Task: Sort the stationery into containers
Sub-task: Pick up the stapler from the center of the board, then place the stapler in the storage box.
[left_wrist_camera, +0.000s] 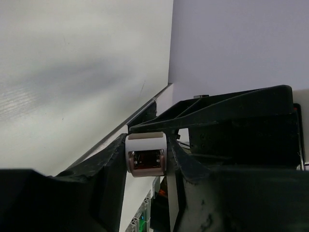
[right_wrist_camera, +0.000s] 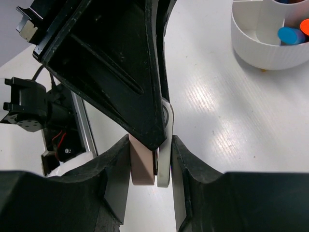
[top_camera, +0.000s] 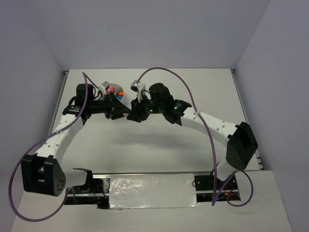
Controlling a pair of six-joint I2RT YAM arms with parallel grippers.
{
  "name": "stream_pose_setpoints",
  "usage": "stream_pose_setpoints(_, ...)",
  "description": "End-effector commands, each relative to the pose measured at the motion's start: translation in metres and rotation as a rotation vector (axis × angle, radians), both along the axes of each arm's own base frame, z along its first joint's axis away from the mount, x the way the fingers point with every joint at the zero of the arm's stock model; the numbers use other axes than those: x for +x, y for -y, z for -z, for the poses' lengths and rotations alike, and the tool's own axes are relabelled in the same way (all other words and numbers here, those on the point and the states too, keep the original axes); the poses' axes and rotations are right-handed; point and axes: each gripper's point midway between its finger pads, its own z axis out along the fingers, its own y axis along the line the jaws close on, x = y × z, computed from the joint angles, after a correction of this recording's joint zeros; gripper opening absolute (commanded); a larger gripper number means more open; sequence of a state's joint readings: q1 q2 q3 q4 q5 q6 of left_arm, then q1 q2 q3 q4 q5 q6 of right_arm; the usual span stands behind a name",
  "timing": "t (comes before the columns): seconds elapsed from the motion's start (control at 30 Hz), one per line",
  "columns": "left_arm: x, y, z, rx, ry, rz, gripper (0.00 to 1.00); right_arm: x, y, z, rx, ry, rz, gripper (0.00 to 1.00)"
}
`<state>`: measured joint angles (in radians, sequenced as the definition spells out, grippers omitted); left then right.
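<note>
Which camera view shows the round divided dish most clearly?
Right wrist: the dish shows close up, though cropped, with smooth wall, inner divider, blue cap and orange cap. Top external shows it small by the left arm. Left wrist misses it.

1. We can read no text, label, brand, number or sign in any view.
2. The tan-and-white piece (left_wrist_camera: 146,145) and the white dish (right_wrist_camera: 256,48) show us no legible print.

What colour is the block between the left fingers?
The block is tan with a white end; best in left wrist view.
</note>
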<state>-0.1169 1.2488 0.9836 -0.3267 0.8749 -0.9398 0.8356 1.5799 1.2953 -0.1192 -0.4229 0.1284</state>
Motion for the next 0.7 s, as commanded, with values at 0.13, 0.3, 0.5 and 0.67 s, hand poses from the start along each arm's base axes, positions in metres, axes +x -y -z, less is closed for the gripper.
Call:
stream_pose_setpoints(0.13, 0.016, -0.01, -0.011, 0.146, 0.17, 0.009, 0.0, 0.015, -0.005, -0.042, 0.138, 0.018, 0.067, 1.0)
stream_pose_setpoints(0.3, 0.045, -0.063, -0.007, 0.507, 0.187, -0.189, 0.0, 0.047, 0.054, -0.053, 0.242, -0.047, 0.333, 1.0)
stream_pose_setpoints(0.5, 0.08, -0.126, 0.006, 0.789, 0.155, -0.484, 0.0, 0.059, 0.16, -0.037, 0.239, -0.089, 0.729, 1.0)
stream_pose_setpoints(0.67, 0.106, -0.143, 0.028, 0.837, 0.108, -0.607, 0.0, 0.042, 0.199, -0.013, 0.106, -0.126, 0.858, 1.0)
